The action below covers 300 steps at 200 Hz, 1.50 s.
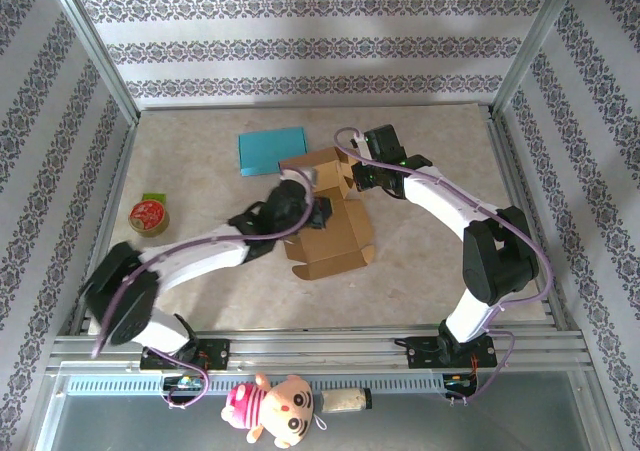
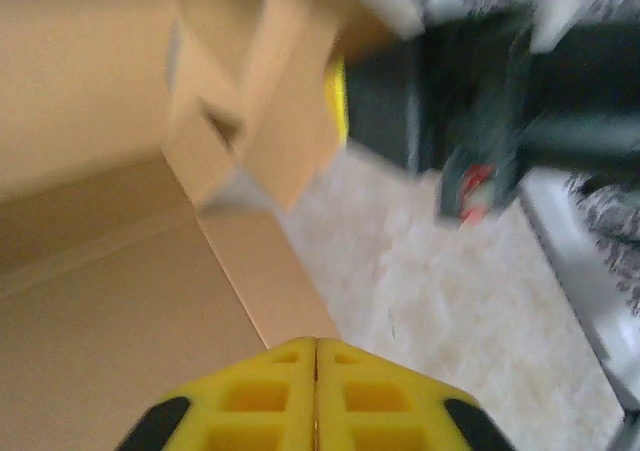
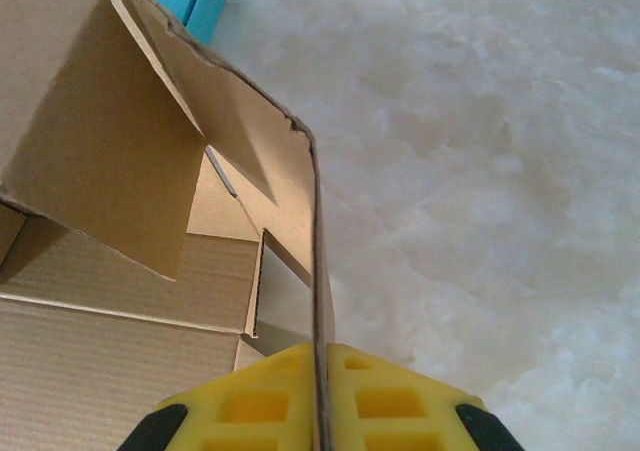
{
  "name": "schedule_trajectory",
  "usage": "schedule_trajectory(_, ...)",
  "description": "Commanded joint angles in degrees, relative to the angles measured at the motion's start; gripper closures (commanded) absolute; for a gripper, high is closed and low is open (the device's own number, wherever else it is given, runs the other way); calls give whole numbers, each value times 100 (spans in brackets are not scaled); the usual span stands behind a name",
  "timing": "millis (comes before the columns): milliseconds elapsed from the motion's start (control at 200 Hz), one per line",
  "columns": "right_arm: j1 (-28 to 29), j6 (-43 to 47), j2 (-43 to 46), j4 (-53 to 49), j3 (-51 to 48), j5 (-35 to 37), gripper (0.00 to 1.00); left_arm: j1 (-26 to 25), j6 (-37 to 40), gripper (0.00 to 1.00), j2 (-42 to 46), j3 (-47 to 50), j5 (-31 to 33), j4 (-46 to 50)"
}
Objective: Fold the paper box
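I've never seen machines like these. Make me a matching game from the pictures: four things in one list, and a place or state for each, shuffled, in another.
Things:
1. left end effector
2. right end effector
3. teal pad
4. red-topped tin

Places or states:
A. pinching a flap of the paper box
B. near the left edge of the table
C. shut on nothing
D. lying flat beyond the box

Pairs: 1-C, 2-A, 3-D, 4-B.
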State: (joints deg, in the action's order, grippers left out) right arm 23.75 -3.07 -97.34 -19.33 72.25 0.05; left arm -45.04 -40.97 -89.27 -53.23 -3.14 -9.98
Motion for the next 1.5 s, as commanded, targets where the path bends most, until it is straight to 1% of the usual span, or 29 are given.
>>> schedule_trajectory(0,-37,-91,101,103,-71,-23,90,-171,-221,100,-811,-499,-253,-566)
schedule_trajectory(70,-46,-96,117,64,-71,-75,90,-177,-313,100,-1331,-755,-499,-729)
schedule_trajectory(185,-54,-133,180,77,-121,-127,90,-172,-318,100,-1915,-1148,-654,-760)
schedule_trajectory(340,-54,-189,257,88,-176,-202,90,-155,-34,100,-2437,-1595,-394,-397)
schedule_trajectory(440,-61,-266,269,79,-175,-324,90,-128,189,100,-2831,-1950,-286,45)
schedule_trajectory(605,-72,-397,285,-68,-81,-424,90,-87,549,100,-3196,-2121,120,450)
schedule_trajectory(690,-64,-460,284,-195,-12,-462,89,-52,616,100,-3253,-2054,148,370)
schedule_trajectory(784,-68,-601,288,-293,34,-501,88,-27,625,100,-3298,-1961,-15,98)
schedule_trajectory(959,-88,-1398,306,-412,20,-402,88,68,367,100,-3372,-1746,-250,-553)
schedule_trajectory(1084,-59,-1899,273,-249,-201,-391,88,174,175,100,-3368,-1571,-339,-1055)
schedule_trajectory(1309,-2,-1785,134,301,-881,50,90,196,186,100,-2994,-1236,-433,-1649)
schedule_trajectory(1459,-2,-1654,195,384,-1076,270,90,193,142,100,-2550,-939,-297,-1890)
schedule_trajectory(1494,-2,-1653,211,385,-1093,301,90,197,142,98,-2444,-885,-249,-1918)
